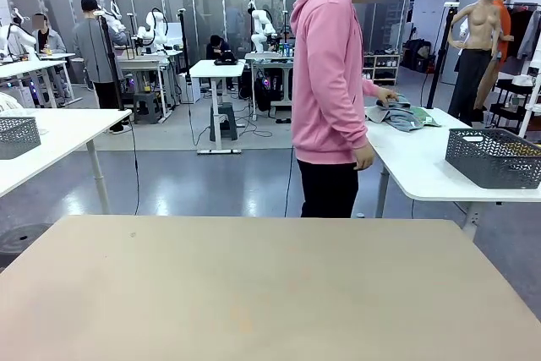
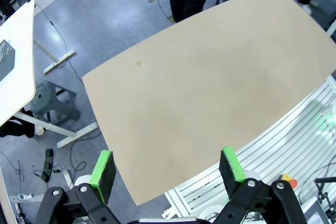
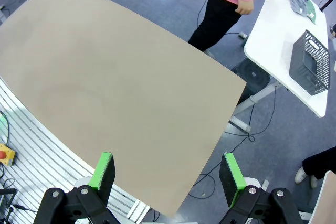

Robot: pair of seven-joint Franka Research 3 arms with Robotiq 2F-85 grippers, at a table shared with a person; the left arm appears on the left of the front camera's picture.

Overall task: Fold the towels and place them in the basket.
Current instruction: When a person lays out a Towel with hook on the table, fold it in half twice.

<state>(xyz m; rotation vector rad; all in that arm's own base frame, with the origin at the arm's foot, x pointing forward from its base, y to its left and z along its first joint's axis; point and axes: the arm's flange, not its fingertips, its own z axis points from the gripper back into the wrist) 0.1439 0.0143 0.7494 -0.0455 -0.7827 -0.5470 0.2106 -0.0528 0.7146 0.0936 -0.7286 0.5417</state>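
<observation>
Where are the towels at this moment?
In the front view, the towels lie heaped on the white side table at the right, by the person's hand, left of the dark grey basket.

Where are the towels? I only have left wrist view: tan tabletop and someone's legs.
Observer: On a white side table off to the robot's right. The towels lie there in a loose pile.
Operator: Anyone touching them?
Observer: Yes. The person stands beside that table, and one hand reaches onto the pile.
Operator: And where do they end up?
Observer: The basket sits on the same white table, nearer the robot than the towels and apart from them.
</observation>
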